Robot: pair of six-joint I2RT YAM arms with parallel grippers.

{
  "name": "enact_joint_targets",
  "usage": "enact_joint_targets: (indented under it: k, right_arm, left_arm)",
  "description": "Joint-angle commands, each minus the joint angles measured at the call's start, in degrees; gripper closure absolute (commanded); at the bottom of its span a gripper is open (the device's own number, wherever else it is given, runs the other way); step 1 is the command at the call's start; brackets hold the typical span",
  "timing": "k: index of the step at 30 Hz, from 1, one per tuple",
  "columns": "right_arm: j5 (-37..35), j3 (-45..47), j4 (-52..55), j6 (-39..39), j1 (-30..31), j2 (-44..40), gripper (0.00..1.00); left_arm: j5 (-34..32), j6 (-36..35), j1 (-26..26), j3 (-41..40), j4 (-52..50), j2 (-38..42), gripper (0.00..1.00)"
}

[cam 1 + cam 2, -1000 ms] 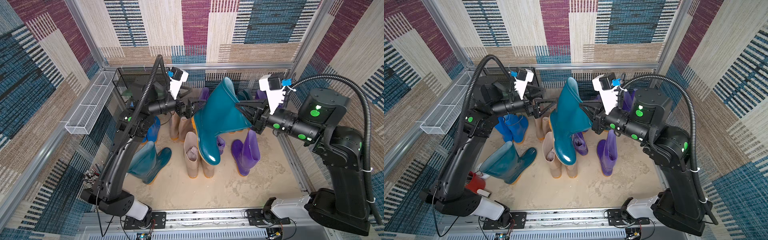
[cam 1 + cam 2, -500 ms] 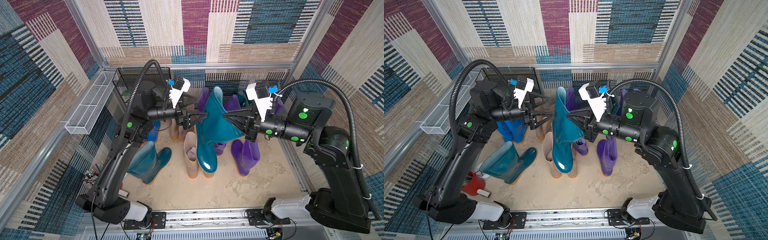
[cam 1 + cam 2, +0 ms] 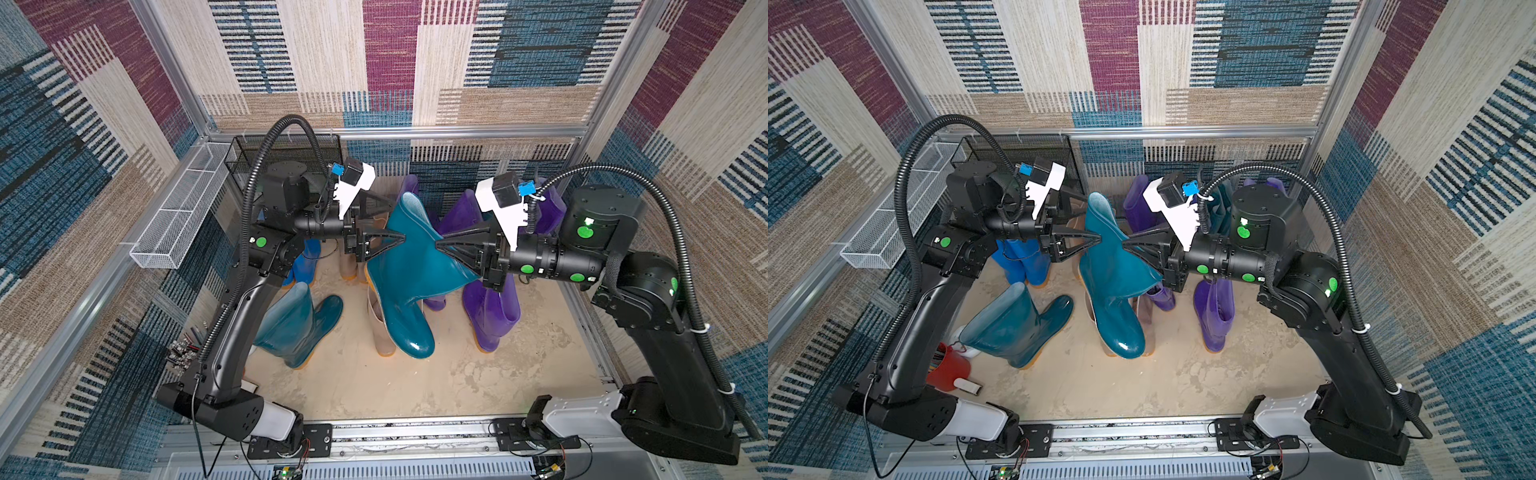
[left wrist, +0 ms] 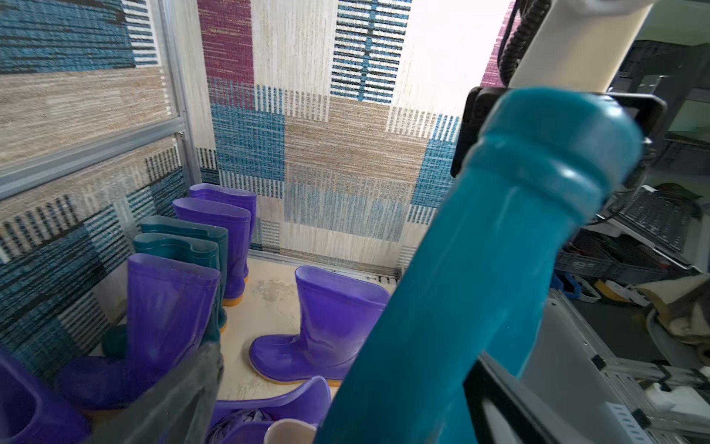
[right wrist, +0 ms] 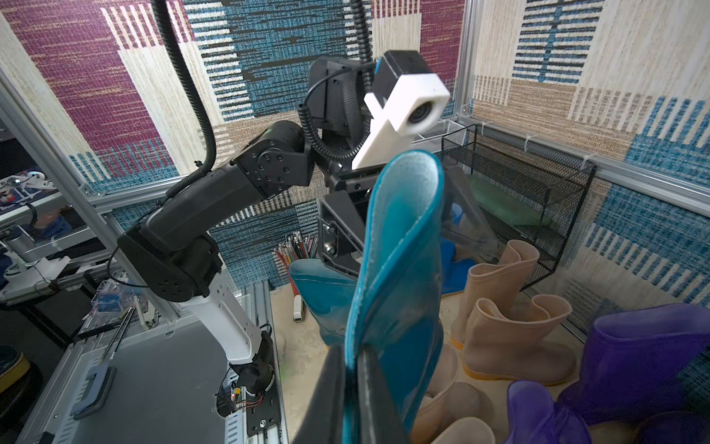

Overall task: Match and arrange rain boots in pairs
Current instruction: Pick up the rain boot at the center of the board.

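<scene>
A tall teal rain boot [image 3: 407, 291] [image 3: 1113, 270] hangs toe-down at mid-floor, its shaft tilted. My right gripper [image 3: 438, 244] [image 5: 351, 365] is shut on the rim of that boot [image 5: 395, 269]. My left gripper [image 3: 398, 220] [image 4: 345, 365] stands open with its fingers on either side of the boot's upper shaft [image 4: 480, 269]. One finger is near the rubber and the other stands apart from it. A second tall teal boot [image 3: 299, 324] leans at the left. Beige boots [image 3: 382, 328], purple boots [image 3: 494, 316] and blue boots [image 3: 307, 262] stand around.
A teal pair [image 4: 184, 246] and purple boots [image 4: 322, 326] line the back right wall. A black mesh basket [image 3: 286, 153] and a white wire basket [image 3: 178, 220] hang at the back left. A red cup [image 3: 946, 368] sits by the left arm's base.
The right gripper carried the teal boot leftward and swung it more upright. The left gripper moved in round the boot's shaft and its jaws narrowed slightly.
</scene>
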State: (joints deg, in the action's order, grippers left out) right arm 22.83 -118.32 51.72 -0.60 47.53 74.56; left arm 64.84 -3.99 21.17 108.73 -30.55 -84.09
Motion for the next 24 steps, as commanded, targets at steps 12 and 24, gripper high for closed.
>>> enact_joint_targets:
  k: [12,24]
  right_arm:
    - [8.46,0.52,-12.86,5.25,-12.51,4.1,1.0]
    - [-27.78,17.14,-10.67,11.65,-13.93,-4.45,0.14]
  left_arm:
    - [8.62,6.35,-0.17,-3.71,9.85,4.35,1.0]
    - [-29.08,8.28,-1.05,18.28,-7.25,0.76,1.0]
